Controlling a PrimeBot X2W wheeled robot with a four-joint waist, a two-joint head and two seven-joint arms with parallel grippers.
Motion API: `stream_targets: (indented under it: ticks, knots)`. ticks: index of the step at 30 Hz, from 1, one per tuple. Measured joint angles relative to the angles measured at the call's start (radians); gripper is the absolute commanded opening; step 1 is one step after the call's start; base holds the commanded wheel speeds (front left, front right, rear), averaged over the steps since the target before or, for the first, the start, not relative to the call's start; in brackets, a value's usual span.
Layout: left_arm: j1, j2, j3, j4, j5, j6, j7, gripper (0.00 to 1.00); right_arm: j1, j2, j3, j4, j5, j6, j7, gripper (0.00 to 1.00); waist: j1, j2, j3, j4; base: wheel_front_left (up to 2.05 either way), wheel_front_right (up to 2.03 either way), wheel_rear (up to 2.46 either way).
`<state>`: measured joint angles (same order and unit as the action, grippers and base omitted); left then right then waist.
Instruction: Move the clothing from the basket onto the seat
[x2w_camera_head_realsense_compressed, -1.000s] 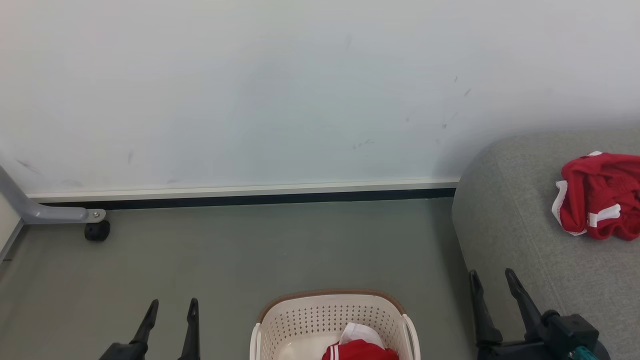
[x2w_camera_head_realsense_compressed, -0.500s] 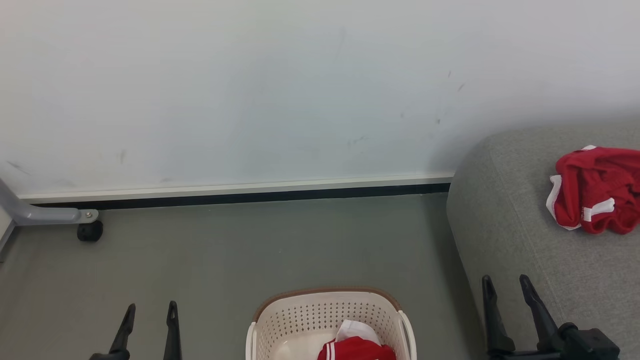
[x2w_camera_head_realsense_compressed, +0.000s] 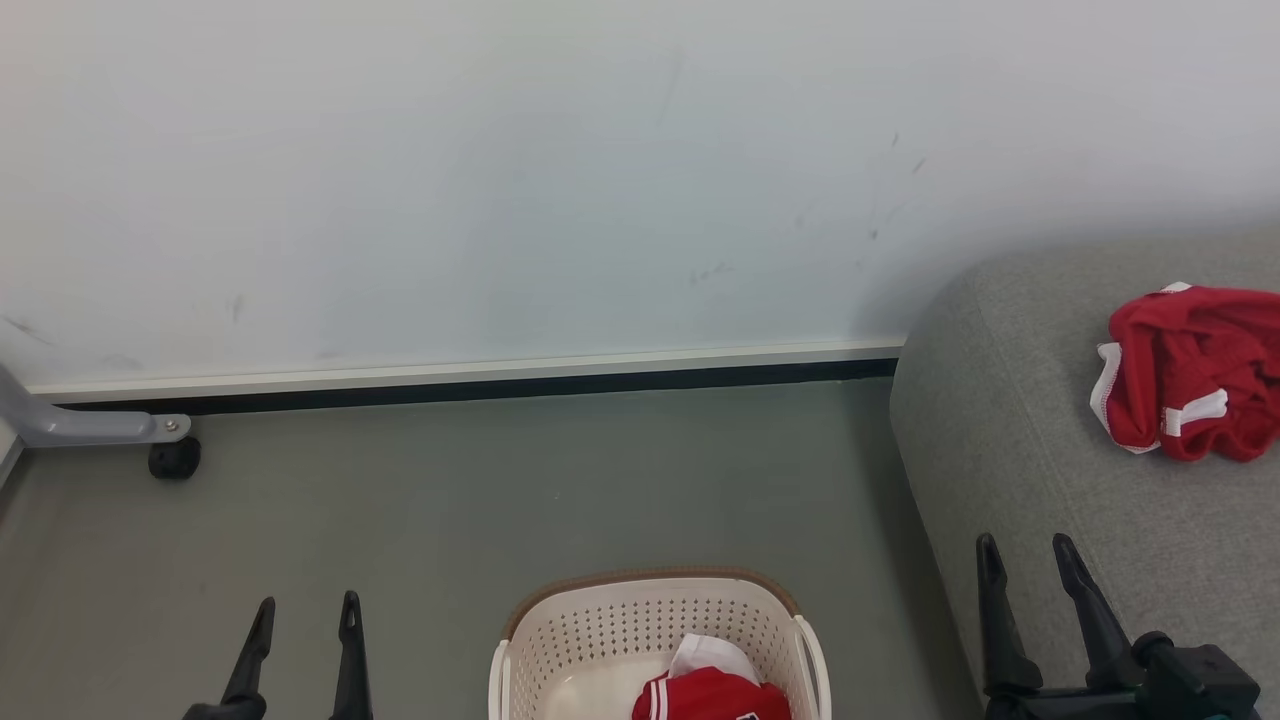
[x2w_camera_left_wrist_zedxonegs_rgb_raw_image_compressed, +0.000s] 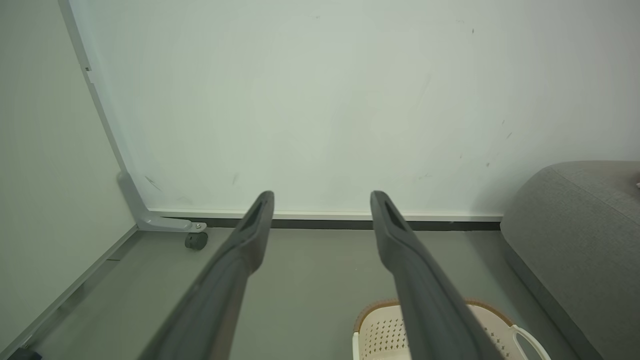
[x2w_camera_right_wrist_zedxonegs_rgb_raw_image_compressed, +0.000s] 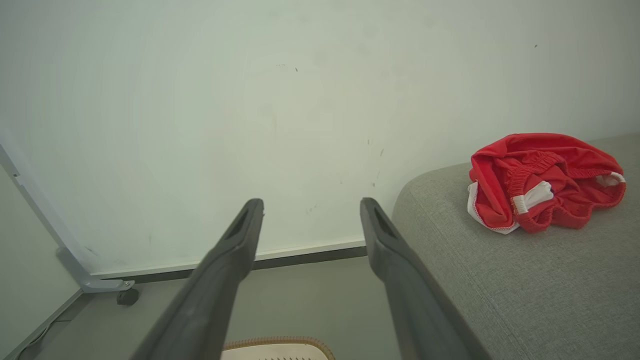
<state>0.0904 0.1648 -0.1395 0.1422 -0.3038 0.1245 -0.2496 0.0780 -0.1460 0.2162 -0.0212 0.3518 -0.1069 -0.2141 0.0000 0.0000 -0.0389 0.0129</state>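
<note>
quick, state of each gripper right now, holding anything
left gripper: open, holding nothing
right gripper: open, holding nothing

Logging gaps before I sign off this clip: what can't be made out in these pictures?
- Striped red garment: the head view's bottom edge cuts it off, and its print is unreadable.
- Basket: near half is cut off in the head view, and anything under the garment is hidden.
- Sofa: its right part runs past each view's edge.
- Crumpled red garment: bunched up on the sofa, so its kind is unclear.
</note>
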Motion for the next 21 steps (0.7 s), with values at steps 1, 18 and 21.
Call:
stream_targets:
  ticks: [1,18,21]
  knots:
    - [0.0,-0.002,0.002,-0.002,0.001,0.0,0.0,1.0,0.0,0.0,-0.001,-0.001,0.0,0.0,0.002,1.0,0.0,0.0,0.001,0.0,0.0,0.0,0.0]
    - [0.023,-0.009,0.016,-0.029,0.022,0.0,0.001,1.0,0.015,0.0,-0.011,-0.043,-0.002,-0.008,0.037,1.0,0.0,0.0,0.019,-0.003,0.0,0.0,0.0]
    - [0.023,-0.01,0.011,-0.037,0.025,0.0,0.002,1.0,0.015,0.0,-0.017,-0.049,-0.002,-0.009,0.039,1.0,0.0,0.0,0.033,-0.005,0.0,0.0,0.0]
